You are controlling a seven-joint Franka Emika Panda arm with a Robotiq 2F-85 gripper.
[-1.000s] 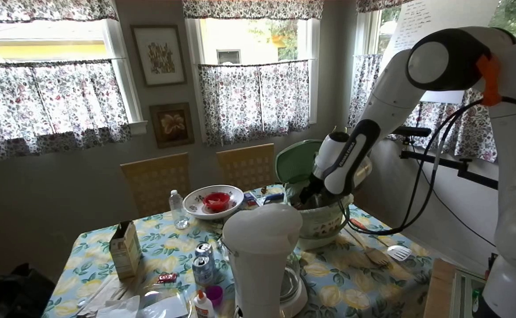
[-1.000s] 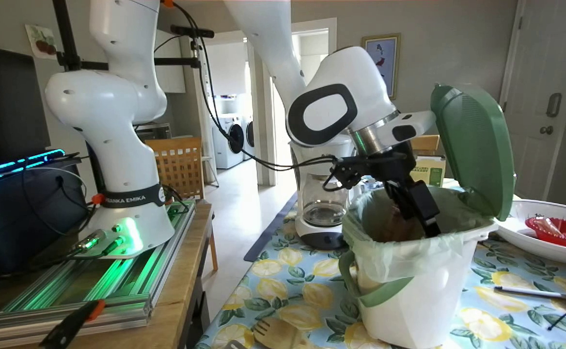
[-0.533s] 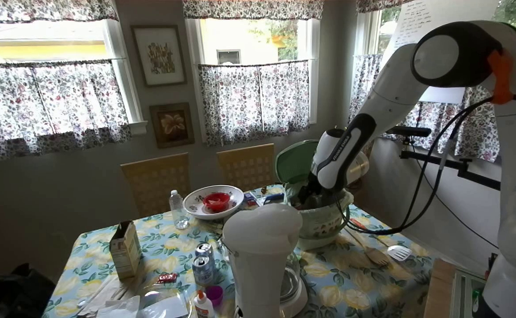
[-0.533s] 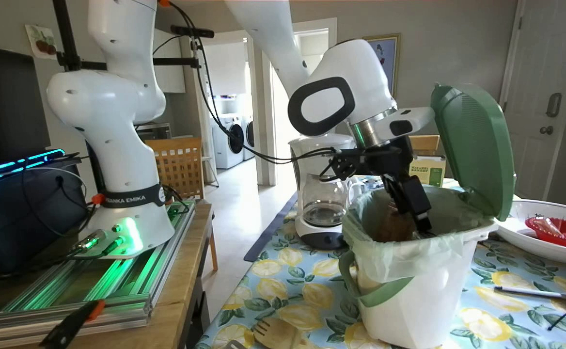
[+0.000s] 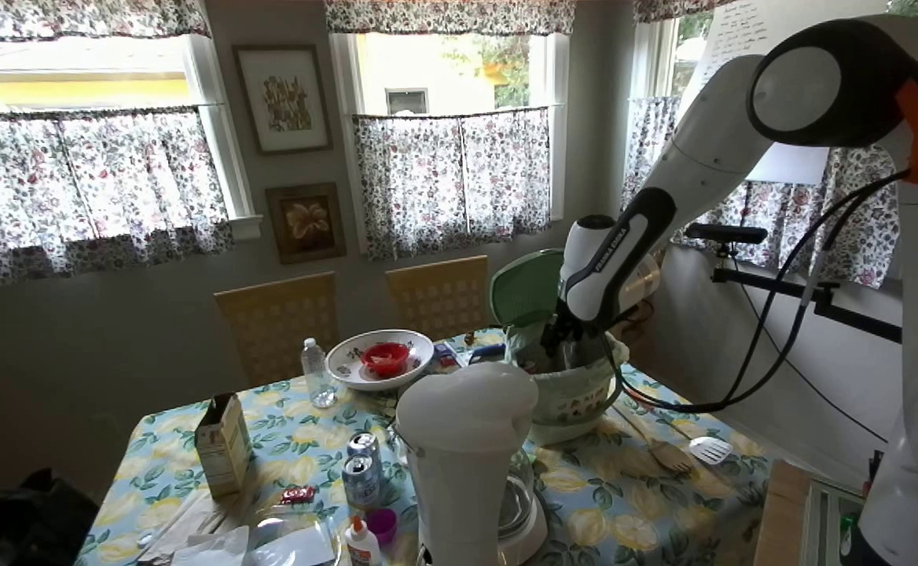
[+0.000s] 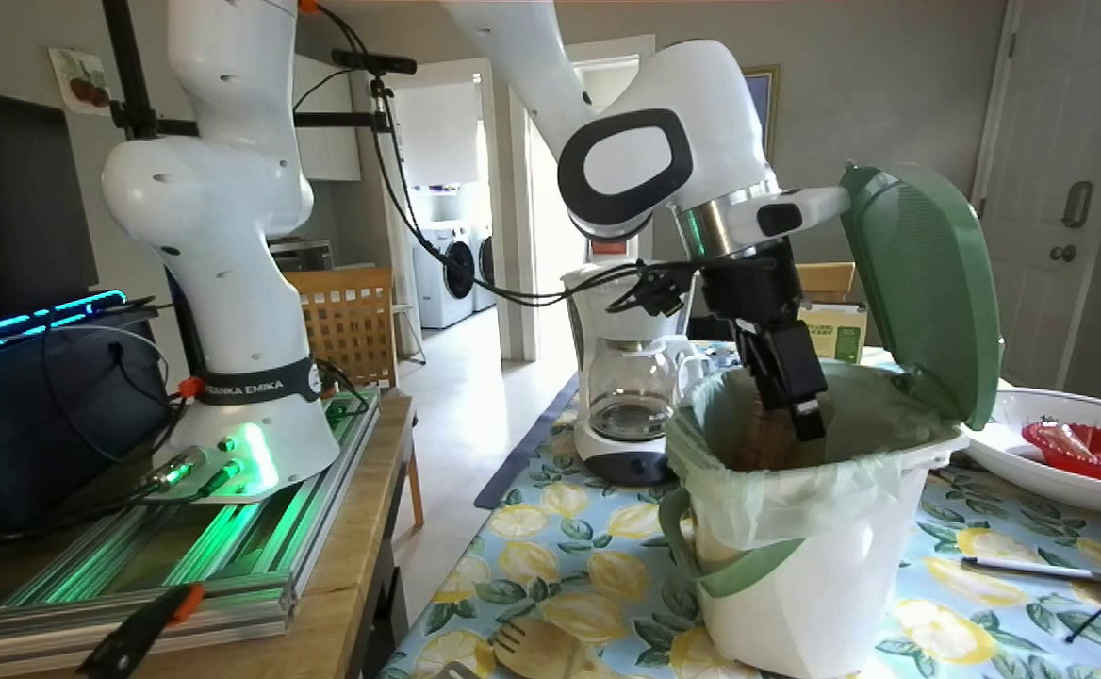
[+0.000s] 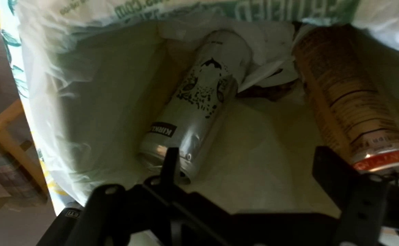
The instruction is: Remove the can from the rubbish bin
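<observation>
The silver can (image 7: 199,106) lies down inside the bin (image 6: 824,575), beyond my gripper (image 7: 247,159) and to its left in the wrist view, its long axis running away and leaning right. A brown can (image 7: 353,95) lies apart from it on the right; either could be meant, but I judge the silver one the handier. My jaws stand wide apart with nothing held: one covers part of the silver can's near end, the other overlaps the brown can's edge, and between them I see mostly bag (image 7: 261,147). So I'd slide left, twist a little to close across that axis, then lower; the depth I can't read. The bin stands on the table (image 5: 608,511) by its far right corner in an exterior view, lid (image 6: 923,292) raised.
</observation>
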